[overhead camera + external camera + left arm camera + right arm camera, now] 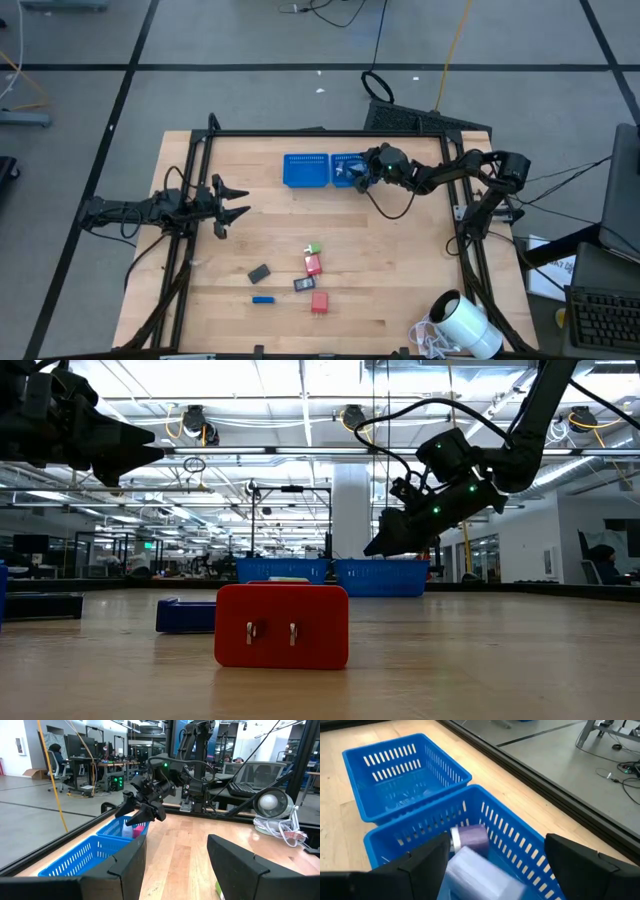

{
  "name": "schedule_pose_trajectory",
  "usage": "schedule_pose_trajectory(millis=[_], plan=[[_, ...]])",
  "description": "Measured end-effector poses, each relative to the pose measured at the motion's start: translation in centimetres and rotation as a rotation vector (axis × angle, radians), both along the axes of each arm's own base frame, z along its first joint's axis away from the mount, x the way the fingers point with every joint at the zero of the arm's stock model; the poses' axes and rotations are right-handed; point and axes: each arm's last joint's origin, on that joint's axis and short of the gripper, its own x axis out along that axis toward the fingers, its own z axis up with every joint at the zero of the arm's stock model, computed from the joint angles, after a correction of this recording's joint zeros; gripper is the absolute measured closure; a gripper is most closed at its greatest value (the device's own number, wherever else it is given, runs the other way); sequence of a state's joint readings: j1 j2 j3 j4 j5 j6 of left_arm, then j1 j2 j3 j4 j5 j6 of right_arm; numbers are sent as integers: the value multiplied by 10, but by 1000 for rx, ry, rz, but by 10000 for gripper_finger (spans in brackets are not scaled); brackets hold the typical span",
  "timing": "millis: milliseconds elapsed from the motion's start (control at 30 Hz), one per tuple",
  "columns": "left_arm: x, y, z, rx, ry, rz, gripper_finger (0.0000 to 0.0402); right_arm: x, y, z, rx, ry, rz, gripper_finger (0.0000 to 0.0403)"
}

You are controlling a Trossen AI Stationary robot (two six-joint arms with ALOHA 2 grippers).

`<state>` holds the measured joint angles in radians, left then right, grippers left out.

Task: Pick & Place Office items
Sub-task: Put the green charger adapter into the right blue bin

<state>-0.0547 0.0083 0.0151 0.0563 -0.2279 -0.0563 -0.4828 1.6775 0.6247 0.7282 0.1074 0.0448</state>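
My right gripper (359, 176) is open above the right compartment of the blue mesh tray (306, 170). In the right wrist view a purple piece (470, 836) and a pale blue piece (476, 870) lie in that compartment, between and below the open fingers (422, 862). My left gripper (241, 200) is open and empty above the table's left side. On the table's near middle lie two red blocks (313, 265) (319, 302), a green-and-white piece (313, 249), a dark grey piece (260, 273), a dark piece (304, 284) and a blue piece (262, 299).
The tray's left compartment (402, 775) looks empty. A big white cylinder (470, 325) with white cord lies at the table's near right corner. A dark frame rail (300, 132) runs along the table's far edge. Bare wood lies between the tray and the loose pieces.
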Motion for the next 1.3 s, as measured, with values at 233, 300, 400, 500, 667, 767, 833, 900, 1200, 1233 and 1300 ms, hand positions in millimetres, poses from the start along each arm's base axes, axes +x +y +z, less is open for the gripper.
schedule_pose_trajectory(millis=[233,300,400,500,667,767,833,900,1200,1233,1300], plan=[[0,0,0,0,0,0,188,0,0,1,14,-21,-5,94],[0,0,0,0,0,0,188,1,1,1,14,-21,0,94],[0,0,0,0,0,0,188,3,4,2,10,-29,13,94],[0,0,0,0,0,0,188,7,9,4,-2,-53,35,94],[0,0,0,0,0,0,188,14,20,9,-27,-105,81,94],[0,0,0,0,0,0,188,18,29,12,-45,-128,116,94],[0,0,0,0,0,0,188,21,36,13,-57,-133,144,94],[0,0,0,0,0,0,188,24,43,14,-64,-137,172,94],[0,0,0,0,0,0,188,37,91,17,-41,-177,386,94],[0,0,0,0,0,0,188,38,98,17,-39,-178,411,94],[0,0,0,0,0,0,188,40,112,17,-30,-180,472,94]])
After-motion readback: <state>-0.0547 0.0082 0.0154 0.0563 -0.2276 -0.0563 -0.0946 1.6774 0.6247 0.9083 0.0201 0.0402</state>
